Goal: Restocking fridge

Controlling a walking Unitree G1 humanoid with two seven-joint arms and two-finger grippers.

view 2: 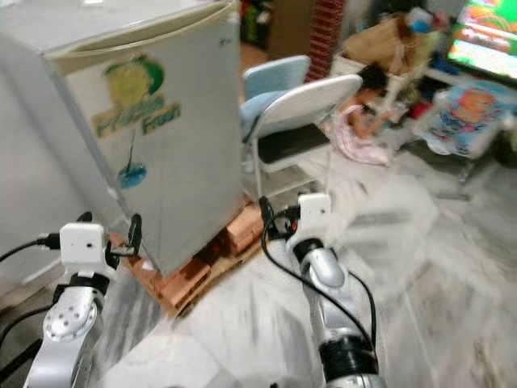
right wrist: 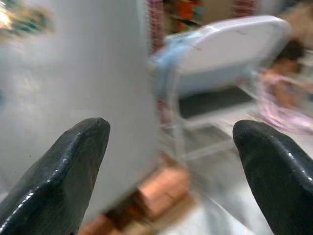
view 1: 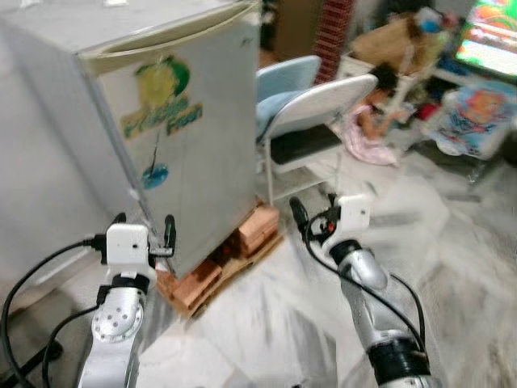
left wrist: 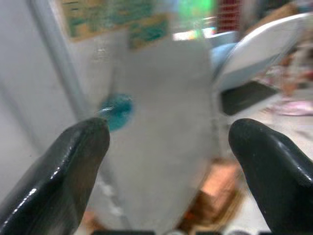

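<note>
Standing shut on its bricks (view 1: 242,246), the fridge (view 1: 174,121) lies just ahead of the left gripper (view 1: 145,230), the nearer one; the right gripper (view 1: 311,212) hovers off its corner. Both are spread apart, holding nothing.

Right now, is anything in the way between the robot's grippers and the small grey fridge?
Nothing visible blocks them. The small grey fridge, door shut, sits on red bricks. The open left gripper hovers just before its door; the open right gripper has bare floor between. The white folding chair stands beside the fridge.
</note>
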